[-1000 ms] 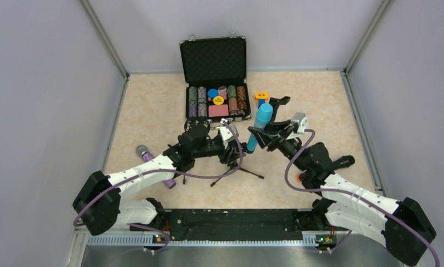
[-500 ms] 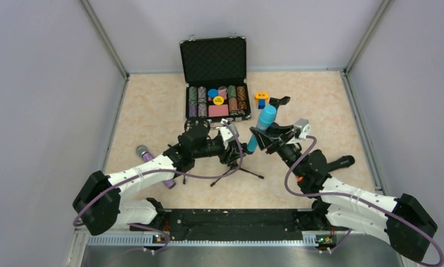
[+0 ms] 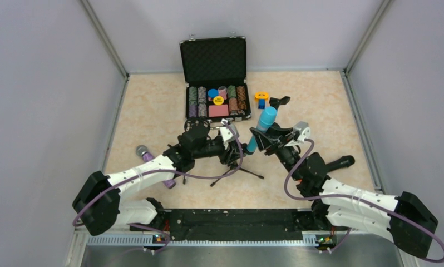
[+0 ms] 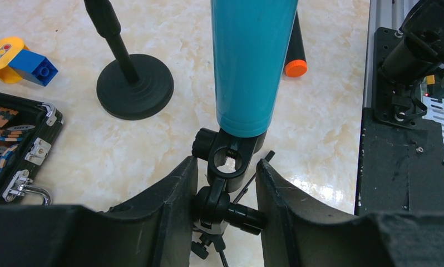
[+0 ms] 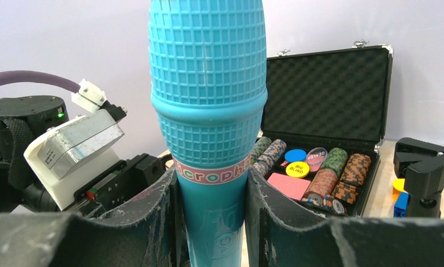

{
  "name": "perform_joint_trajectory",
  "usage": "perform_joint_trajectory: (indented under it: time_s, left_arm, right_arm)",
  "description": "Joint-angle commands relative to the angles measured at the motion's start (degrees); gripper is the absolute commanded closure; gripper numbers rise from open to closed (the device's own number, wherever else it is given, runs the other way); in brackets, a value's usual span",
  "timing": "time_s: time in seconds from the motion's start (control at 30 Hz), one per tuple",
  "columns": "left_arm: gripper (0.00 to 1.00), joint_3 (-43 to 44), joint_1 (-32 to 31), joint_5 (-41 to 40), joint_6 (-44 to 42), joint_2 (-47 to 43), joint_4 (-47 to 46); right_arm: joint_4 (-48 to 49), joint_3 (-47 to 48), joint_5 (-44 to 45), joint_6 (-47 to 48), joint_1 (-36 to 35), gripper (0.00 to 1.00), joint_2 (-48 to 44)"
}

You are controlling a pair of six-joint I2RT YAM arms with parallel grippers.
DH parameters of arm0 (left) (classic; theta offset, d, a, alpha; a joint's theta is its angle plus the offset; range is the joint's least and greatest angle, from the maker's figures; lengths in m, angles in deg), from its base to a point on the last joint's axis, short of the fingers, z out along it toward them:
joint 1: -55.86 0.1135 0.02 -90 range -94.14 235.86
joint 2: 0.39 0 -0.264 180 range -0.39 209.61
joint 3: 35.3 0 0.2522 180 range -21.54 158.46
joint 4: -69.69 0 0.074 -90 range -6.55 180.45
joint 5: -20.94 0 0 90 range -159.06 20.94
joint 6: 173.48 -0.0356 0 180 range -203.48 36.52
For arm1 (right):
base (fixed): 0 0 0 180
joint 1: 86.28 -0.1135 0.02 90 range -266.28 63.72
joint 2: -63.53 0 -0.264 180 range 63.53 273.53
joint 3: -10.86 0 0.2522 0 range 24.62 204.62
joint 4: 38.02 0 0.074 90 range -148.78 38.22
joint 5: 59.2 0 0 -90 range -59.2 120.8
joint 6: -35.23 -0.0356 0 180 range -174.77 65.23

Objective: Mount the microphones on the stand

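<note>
My right gripper (image 5: 211,183) is shut on the all-cyan microphone (image 5: 208,111), holding it upright by its handle. In the top view the microphone (image 3: 262,123) is held over the small tripod stand (image 3: 234,162). In the left wrist view its lower end (image 4: 247,83) meets the stand's black holder (image 4: 231,158). My left gripper (image 4: 225,167) is shut on the stand's joint just below the holder. The glittery purple microphone (image 3: 146,156) lies at the left, partly under my left arm. The black microphone (image 3: 342,162) with orange end (image 4: 296,68) lies by my right arm.
An open black case (image 3: 215,83) of poker chips stands at the back. A second stand with a round base (image 4: 133,86) and a black clip (image 3: 279,102) is right of the case. A yellow and blue toy block (image 3: 261,98) lies beside it.
My right arm has shifted slightly toward the near edge, and the cyan microphone has come a little more upright over the stand. The left arm has not moved.
</note>
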Motion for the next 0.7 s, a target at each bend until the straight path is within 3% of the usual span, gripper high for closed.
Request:
perform_joint_trajectory:
  time_s: [0.0,0.07,0.23,0.37,0.5,0.67]
  left_arm:
    - [1.00,-0.1,-0.8,-0.2,3.3,-1.2,-1.4]
    - [1.00,-0.1,-0.9,-0.1,3.2,-1.1,-1.4]
    - [0.97,0.2,-0.9,-0.4,3.6,-0.8,-1.0]
    - [0.87,0.2,-0.9,-0.5,4.0,-1.0,-0.8]
    - [0.71,0.1,-1.0,-0.7,3.7,-1.9,-0.5]
    - [0.47,0.0,-0.9,-0.8,3.8,-3.9,-0.7]
  right_arm:
    - [-28.4,-4.8,1.2,0.5,-1.7,1.00,-0.3]
    - [-30.5,-3.7,1.4,0.5,-1.8,0.96,-3.2]
    - [-34.0,-1.4,1.6,0.2,-1.8,0.62,-9.5]
    - [-35.9,-0.2,1.8,-1.0,-1.7,0.33,-12.8]
    - [-37.6,1.0,1.4,-2.0,-1.8,0.18,-14.8]
    - [-39.4,0.7,0.5,-3.5,-1.7,0.08,-17.9]
